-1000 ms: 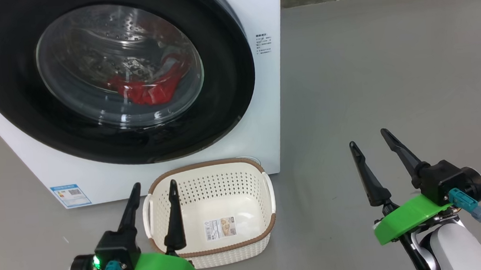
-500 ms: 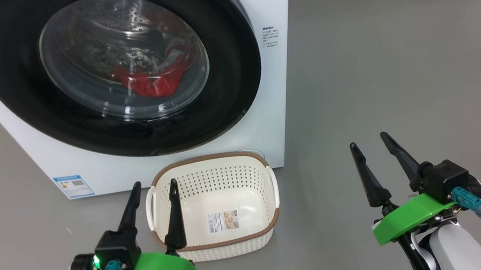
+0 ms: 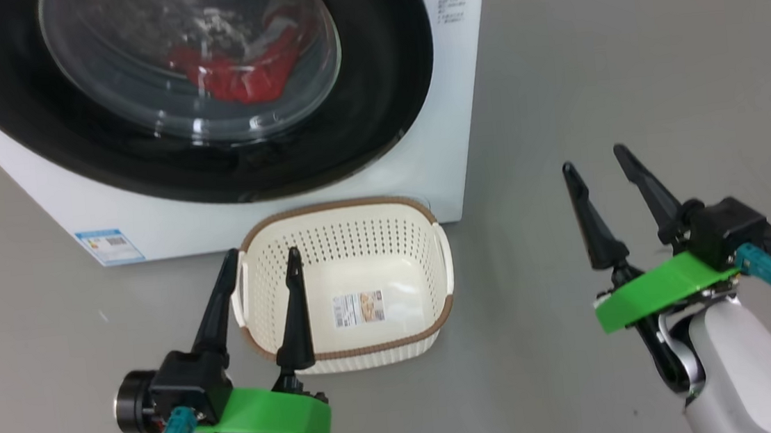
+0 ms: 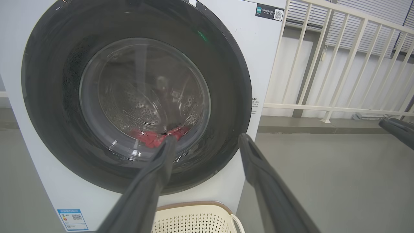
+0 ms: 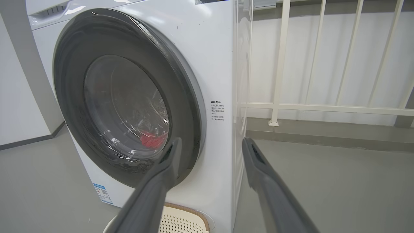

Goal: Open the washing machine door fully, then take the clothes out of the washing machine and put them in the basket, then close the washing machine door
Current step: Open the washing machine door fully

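Behind glossy black-rimmed door (image 3: 383, 105) w/ bulging glass I see crumpled red clothes (image 3: 234, 76); perforated cream basket (image 3: 370, 357) out front; L pincer (image 3: 262, 252), R pincer (image 3: 594, 158) both released.

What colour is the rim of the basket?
Brown, on the cream-white basket; best seen in the head view.

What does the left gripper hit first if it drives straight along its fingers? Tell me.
Most likely the washing machine door: the left gripper, fingers apart, aims at its lower black rim, passing above the basket. Depth is unclear.
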Robot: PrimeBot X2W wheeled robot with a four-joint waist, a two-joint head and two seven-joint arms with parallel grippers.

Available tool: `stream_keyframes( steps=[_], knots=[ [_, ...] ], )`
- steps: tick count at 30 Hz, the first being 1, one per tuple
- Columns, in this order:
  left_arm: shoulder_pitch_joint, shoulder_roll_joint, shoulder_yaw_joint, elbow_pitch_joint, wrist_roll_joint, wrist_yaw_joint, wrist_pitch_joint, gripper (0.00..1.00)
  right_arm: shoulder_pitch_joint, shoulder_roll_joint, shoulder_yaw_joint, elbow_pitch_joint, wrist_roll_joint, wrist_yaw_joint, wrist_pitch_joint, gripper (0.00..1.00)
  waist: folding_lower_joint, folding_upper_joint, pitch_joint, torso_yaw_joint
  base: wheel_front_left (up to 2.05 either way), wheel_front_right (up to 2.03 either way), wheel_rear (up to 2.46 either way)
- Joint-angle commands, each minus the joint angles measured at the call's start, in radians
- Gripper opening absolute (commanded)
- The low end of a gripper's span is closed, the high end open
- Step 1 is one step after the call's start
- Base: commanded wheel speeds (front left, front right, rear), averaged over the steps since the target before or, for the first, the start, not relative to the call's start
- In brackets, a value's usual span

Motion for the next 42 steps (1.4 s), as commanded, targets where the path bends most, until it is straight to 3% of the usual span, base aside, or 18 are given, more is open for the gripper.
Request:
stream_keyframes(
  steps=[1,2,3,7,20,31,42],
  knots=[
    [-0.038,0.014,0.022,-0.038,0.000,0.000,-0.008,1.00,-0.046,0.000,0.018,-0.029,0.004,0.001,-0.009,0.37,0.0000,-0.0001,0.039,0.012,0.00,0.00,0.00],
    [-0.040,0.014,0.020,-0.045,0.002,0.000,-0.008,1.00,-0.056,0.000,0.019,-0.028,0.005,0.001,-0.009,0.04,0.0000,-0.0001,0.048,0.014,0.00,0.00,0.00],
    [-0.043,0.014,0.018,-0.051,0.004,0.000,-0.008,1.00,-0.066,0.000,0.017,-0.029,0.009,0.001,-0.009,0.00,0.0000,-0.0001,0.057,0.016,0.00,0.00,0.00],
    [-0.056,0.014,0.010,-0.076,0.012,0.003,-0.008,1.00,-0.111,0.000,0.017,-0.031,0.071,0.001,-0.009,0.00,0.0000,-0.0001,0.093,0.023,0.00,0.00,0.00],
    [-0.086,0.014,-0.007,-0.134,0.018,0.019,-0.008,1.00,-0.289,-0.014,0.014,-0.011,0.444,0.001,0.042,0.00,0.0000,-0.0001,0.195,0.060,0.00,0.00,0.00],
    [-0.123,0.014,-0.012,-0.182,0.009,0.027,-0.008,1.00,-0.457,-0.077,-0.007,-0.031,0.807,0.001,0.249,0.00,0.0000,-0.0001,0.311,0.106,0.00,0.00,0.00],
    [-0.149,0.014,-0.022,-0.218,-0.023,0.031,-0.008,1.00,-0.599,-0.087,-0.076,0.035,1.114,0.001,0.502,0.00,0.0000,-0.0001,0.387,0.144,0.00,0.00,0.00]
  ],
)
